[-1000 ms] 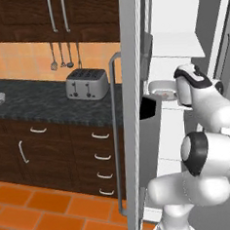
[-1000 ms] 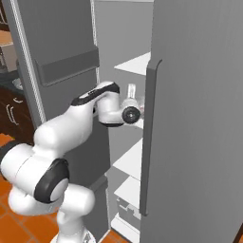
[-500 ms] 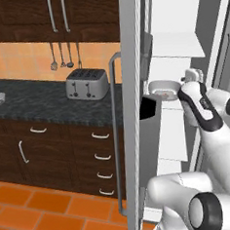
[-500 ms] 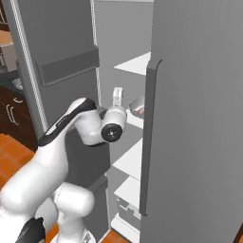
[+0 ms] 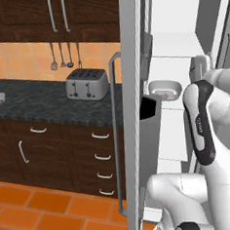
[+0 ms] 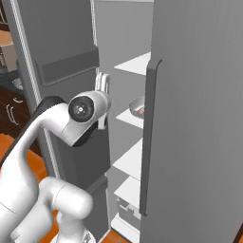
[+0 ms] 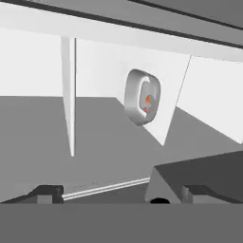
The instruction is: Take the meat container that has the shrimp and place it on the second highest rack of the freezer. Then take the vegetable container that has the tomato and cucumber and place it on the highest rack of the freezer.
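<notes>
No text, label, brand, number or sign can be read on anything here.

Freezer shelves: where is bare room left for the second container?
The highest rack is bare across its visible white surface. The second highest rack holds the shrimp container near its front edge. The lower shelves also look bare.

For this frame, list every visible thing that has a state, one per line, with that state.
freezer: door open, white shelves exposed.
meat container: set on the second highest rack, upright, not held.
shrimp: inside the meat container.
gripper: open, empty, apart from the container.
highest rack: nothing visible on it.
toaster: standing on the counter, slots empty.
drawers: shut.
</notes>
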Robot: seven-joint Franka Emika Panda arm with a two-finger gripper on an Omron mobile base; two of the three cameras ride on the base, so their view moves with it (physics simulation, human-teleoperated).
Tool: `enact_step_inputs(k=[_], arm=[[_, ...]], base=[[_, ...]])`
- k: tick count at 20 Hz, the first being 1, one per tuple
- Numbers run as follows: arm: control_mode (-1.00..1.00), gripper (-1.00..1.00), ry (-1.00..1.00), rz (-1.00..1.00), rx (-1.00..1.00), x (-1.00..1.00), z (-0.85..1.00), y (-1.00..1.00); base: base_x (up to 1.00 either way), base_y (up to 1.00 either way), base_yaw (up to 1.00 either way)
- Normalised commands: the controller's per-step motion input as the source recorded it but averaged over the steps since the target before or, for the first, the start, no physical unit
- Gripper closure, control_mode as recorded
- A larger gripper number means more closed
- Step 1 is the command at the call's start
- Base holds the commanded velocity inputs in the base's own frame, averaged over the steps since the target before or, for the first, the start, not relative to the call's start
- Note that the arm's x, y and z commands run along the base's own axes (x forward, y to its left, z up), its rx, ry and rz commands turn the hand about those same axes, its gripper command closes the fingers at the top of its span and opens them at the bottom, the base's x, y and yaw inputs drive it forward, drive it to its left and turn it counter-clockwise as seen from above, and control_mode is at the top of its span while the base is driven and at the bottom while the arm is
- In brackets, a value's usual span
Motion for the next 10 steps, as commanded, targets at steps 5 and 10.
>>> enact_step_inputs(k=[5, 10], arm=[[-1.00, -1.00, 0.06, 0.01, -0.08, -1.00, -0.25, 0.31], [-1.00, -1.00, 0.03, 0.10, -0.04, -1.00, -0.40, 0.16]], base=[[0.00, 0.00, 0.00], [0.00, 0.00, 0.00]])
